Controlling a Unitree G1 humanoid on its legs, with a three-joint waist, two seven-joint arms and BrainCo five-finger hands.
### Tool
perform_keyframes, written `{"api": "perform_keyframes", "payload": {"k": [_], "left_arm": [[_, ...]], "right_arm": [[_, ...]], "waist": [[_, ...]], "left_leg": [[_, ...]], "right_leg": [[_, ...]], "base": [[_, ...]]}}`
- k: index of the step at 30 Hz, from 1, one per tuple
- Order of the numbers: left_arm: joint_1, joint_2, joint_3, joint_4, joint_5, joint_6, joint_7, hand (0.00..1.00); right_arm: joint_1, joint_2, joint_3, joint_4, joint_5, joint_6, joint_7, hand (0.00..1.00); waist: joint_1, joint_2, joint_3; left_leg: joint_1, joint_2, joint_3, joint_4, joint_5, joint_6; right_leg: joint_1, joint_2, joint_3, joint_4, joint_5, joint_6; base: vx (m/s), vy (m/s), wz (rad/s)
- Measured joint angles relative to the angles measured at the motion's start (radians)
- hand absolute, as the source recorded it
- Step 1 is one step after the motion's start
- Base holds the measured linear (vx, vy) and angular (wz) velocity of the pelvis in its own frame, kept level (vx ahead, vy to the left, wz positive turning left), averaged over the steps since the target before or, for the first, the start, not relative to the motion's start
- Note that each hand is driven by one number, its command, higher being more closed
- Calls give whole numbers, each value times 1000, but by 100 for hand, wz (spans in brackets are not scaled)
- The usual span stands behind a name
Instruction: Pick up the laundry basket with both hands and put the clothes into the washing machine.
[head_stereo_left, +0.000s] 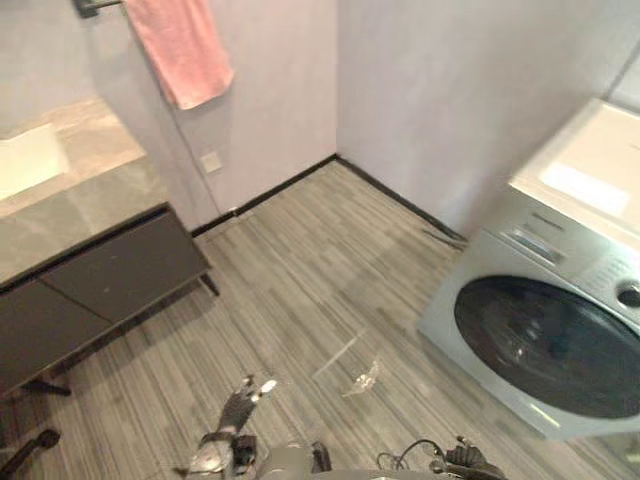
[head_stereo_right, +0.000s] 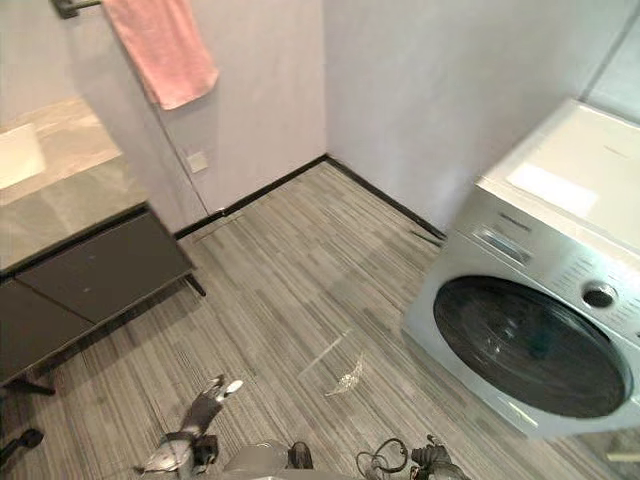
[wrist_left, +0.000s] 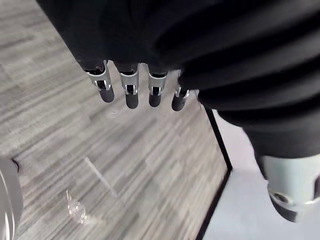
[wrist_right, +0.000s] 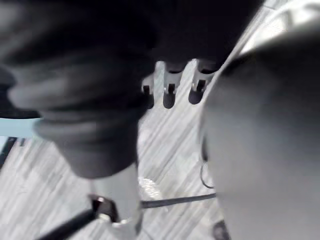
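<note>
A striped grey plank floor (head_stereo_left: 300, 290) takes up most of the head views, open and bare across its middle from the near edge to the far corner. There two pale walls (head_stereo_left: 450, 90) meet above a black skirting strip (head_stereo_left: 390, 195). On the right stands a white front-loading washing machine (head_stereo_left: 590, 190), set at an angle, its back near the right-hand wall and its front corner jutting into the open floor. Its round dark glass door (head_stereo_left: 550, 345) is closed and faces the middle of the room. On the left, well apart from the machine, a dark cabinet (head_stereo_left: 100, 280) on thin legs carries a grey stone counter (head_stereo_left: 70, 190), with a pale sink (head_stereo_left: 25, 160) set into it at the far left. The cabinet's front edge runs diagonally, so the floor between it and the machine forms a wide lane that narrows toward the corner. A pink towel (head_stereo_left: 180, 45) hangs on the wall above the counter's far end, and a small white socket (head_stereo_left: 211, 161) sits on the wall below it. A small clear scrap (head_stereo_left: 362, 380) lies on the floor, in the open lane between cabinet and machine and nearer the robot. The left hand (head_stereo_left: 238, 405) shows at the bottom edge, low over the floor. In its wrist view its fingers (wrist_left: 131, 90) hang straight and relaxed, released, with nothing in them. The right hand (wrist_right: 170, 90) in its wrist view also hangs over the floor, its fingers loose and grasping nothing.
</note>
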Motion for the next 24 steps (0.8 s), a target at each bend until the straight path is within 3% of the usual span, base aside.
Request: {"api": "perform_keyframes", "payload": {"k": [1,3,6,8,9,10,11,12,13,16,18,19,21,23,24], "left_arm": [[2,9,16,15,-5,0,6,0],[-5,-4,25,57,-1,-6,16,0],[-26,-69,73,124,6,-2,17,0],[-27,-105,96,125,20,-2,21,0],[-29,-125,108,124,41,-2,23,0],[-28,-127,108,123,48,-3,24,0],[-28,-125,112,120,64,-4,29,0],[-27,-123,120,114,71,-4,33,0],[-26,-128,146,105,80,-6,41,0],[-3,-167,176,75,82,-7,43,0],[-7,-192,209,62,80,-5,43,0],[2,-190,216,65,80,-5,45,0],[-7,-175,204,110,80,-4,51,0],[-19,-176,178,123,80,-5,53,0],[-22,-176,158,126,83,-6,57,0]], "right_arm": [[6,8,-2,-4,20,-6,0,0],[37,17,2,-39,40,-10,-1,0],[84,26,-16,-104,105,-19,-1,0],[107,30,-20,-118,107,-23,6,0],[131,40,-29,-124,107,-23,18,0],[135,47,-32,-125,107,-23,19,0],[153,66,-33,-128,105,-21,19,0],[160,76,-32,-128,105,-20,19,0],[157,91,-35,-127,104,-17,20,0],[128,64,-5,-158,97,-22,20,0],[108,44,16,-183,91,-23,17,0],[102,51,29,-183,89,-23,15,0],[83,74,29,-182,75,-23,11,0],[66,73,31,-171,70,-23,7,0],[40,71,46,-167,70,-23,7,0]], "waist": [[-11,-19,7],[-4,-37,10],[-14,-25,18],[-33,-17,24],[-34,-26,23],[-32,-34,19],[-35,-66,20],[-34,-89,17],[-26,-105,10],[-18,-60,9],[1,-11,28],[1,-10,26],[-8,-19,15],[-4,-13,12],[-5,-9,10]], "left_leg": [[47,-26,-54,-42,10,7],[115,-71,-146,-97,28,18],[175,-110,-299,-124,38,20],[216,-118,-419,-129,35,13],[238,-124,-494,-114,18,-14],[247,-125,-509,-105,10,-27],[261,-133,-524,-68,-18,-69],[267,-139,-522,-47,-37,-76],[267,-132,-520,0,-85,-80],[161,-45,-452,245,-98,-97],[41,108,-256,532,-24,-154],[22,167,-171,582,12,-144],[43,220,-44,505,-21,-132],[62,195,-24,339,-52,-167],[92,154,-27,137,-50,-178]], "right_leg": [[-35,80,74,86,-74,35],[-89,223,129,65,-159,31],[-193,376,277,-117,-195,30],[-217,423,408,-222,-182,32],[-212,432,507,-288,-152,37],[-204,422,525,-311,-123,37],[-174,379,508,-360,-41,37],[-164,355,482,-382,28,37],[-152,336,445,-369,26,53],[-100,403,361,-398,-11,1],[-47,484,333,-412,-32,-37],[-16,497,335,-428,-35,-50],[26,496,328,-477,-22,-69],[32,486,335,-515,-1,-71],[33,477,345,-558,29,-67]], "base": [[267,126,136],[313,86,142],[314,1,163],[391,-72,222],[427,-128,241],[440,-182,233],[304,-163,163],[398,-265,174],[385,-291,103],[284,-286,55],[203,-267,-5],[141,-148,-24],[200,-187,7],[138,-103,-4],[37,-11,-17]]}}
